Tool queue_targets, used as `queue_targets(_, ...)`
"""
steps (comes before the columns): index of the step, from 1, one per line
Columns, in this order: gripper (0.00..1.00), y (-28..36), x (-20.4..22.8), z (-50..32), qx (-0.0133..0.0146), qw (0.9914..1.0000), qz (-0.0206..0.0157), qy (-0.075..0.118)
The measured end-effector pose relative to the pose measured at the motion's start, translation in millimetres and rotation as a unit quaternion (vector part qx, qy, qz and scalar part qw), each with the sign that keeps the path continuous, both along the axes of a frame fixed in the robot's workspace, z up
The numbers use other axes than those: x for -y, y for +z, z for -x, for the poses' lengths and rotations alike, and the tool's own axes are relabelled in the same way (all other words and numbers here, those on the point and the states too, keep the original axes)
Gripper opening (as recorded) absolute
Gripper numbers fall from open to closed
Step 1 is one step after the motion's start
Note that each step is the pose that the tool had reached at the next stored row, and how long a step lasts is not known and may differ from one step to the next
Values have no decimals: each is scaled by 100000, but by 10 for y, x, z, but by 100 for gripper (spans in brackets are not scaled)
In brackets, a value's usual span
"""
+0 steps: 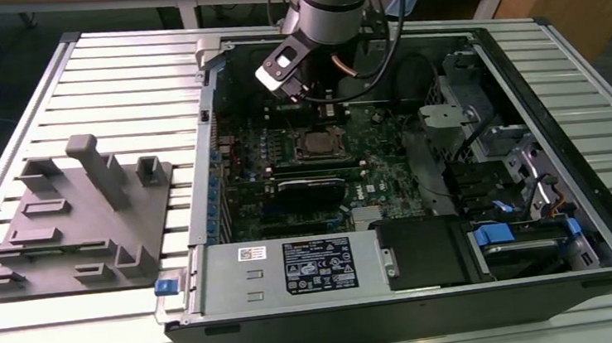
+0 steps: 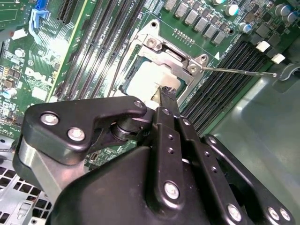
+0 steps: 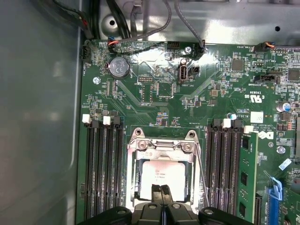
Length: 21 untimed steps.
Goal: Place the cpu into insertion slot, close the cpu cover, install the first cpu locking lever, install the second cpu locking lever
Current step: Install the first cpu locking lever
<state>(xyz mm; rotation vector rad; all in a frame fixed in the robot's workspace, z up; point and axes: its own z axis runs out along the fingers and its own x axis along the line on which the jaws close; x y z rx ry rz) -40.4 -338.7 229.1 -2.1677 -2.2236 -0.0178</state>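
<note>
The cpu (image 3: 161,174), a silver-grey square, lies in the insertion slot (image 3: 137,182) on the green motherboard (image 3: 154,101). The cpu cover (image 3: 161,147) lies down around it as a metal frame. My gripper (image 3: 162,193) hovers over the chip's edge, shut, with nothing between the fingertips (image 2: 167,95). A thin wire locking lever (image 3: 202,180) runs along one side of the socket and angles away over the memory slots (image 2: 239,71). In the exterior view the gripper (image 1: 305,97) hangs just behind the socket (image 1: 320,144), inside the open computer case.
Long black memory slots (image 3: 101,173) flank the socket on both sides. Cables (image 3: 140,33) hang along the case wall behind the board. A drive cage (image 1: 482,148) and a power supply (image 1: 292,268) crowd the case. A grey fixture block (image 1: 71,217) sits on the table at the exterior view's left.
</note>
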Motion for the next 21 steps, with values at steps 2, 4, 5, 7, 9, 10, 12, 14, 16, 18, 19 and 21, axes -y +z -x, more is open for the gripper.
queue_targets(2, 11, 12, 0, 0, -1, 100000, -1, 2)
queue_targets(4, 11, 19, 0, 0, 2, 100000, -4, 0)
queue_targets(5, 11, 22, 0, 0, -1, 100000, 1, 2)
queue_targets(7, 11, 30, 0, 0, -3, 100000, 1, 2)
queue_targets(9, 11, 33, 0, 0, 5, 100000, -13, 2)
queue_targets(10, 11, 37, 0, 0, -5, 100000, 4, 3)
queue_targets(12, 11, 50, 0, 0, -4, 100000, 6, 2)
queue_targets(14, 11, 62, 0, 0, -4, 100000, 2, 2)
queue_targets(16, 11, 70, 0, 0, -1, 100000, 0, 1)
queue_targets(18, 11, 75, 0, 0, 2, 100000, -5, 2)
queue_targets(19, 11, 79, 0, 0, -2, 100000, 2, 1)
queue_targets(21, 11, 84, 0, 0, 0, 100000, -3, 1)
